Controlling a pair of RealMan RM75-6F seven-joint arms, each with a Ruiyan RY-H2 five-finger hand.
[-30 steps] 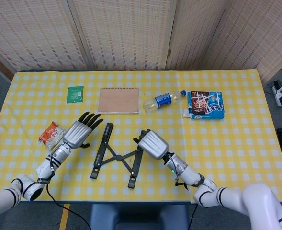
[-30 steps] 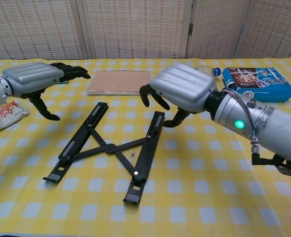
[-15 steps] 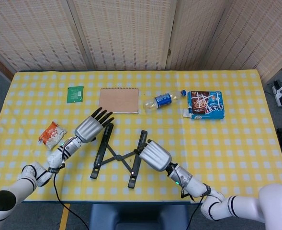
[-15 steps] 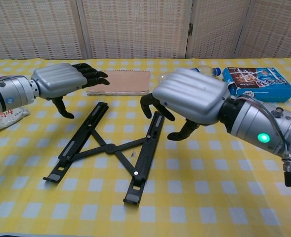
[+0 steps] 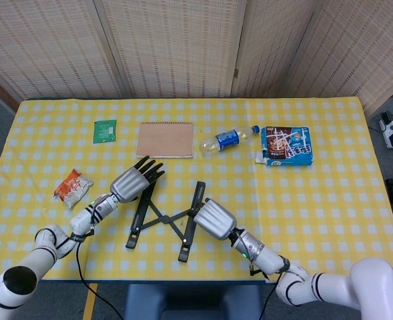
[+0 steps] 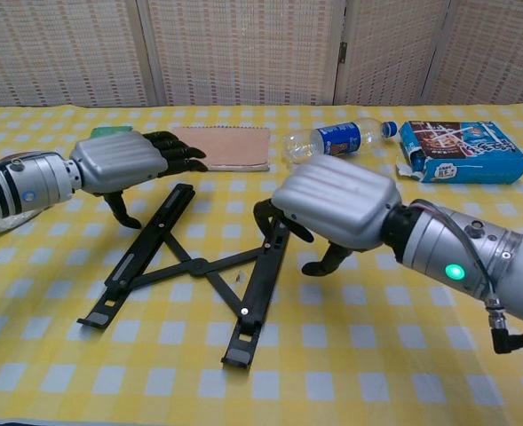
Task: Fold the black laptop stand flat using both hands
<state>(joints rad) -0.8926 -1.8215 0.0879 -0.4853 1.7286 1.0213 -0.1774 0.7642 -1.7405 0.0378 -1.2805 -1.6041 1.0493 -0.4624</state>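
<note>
Black laptop stand (image 6: 203, 266), one, lies spread between two empty hands: left (image 6: 123, 164) wide, right (image 6: 336, 209) curled.

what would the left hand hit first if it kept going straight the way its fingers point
Probably the notebook: the left hand points up-table over the laptop stand toward it, though its height above the table is unclear.

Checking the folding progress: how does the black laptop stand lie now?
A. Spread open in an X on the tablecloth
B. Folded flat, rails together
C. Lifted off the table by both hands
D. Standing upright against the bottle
A: the black laptop stand lies on the yellow checked tablecloth with its rails splayed apart, crossed links between them.
</note>
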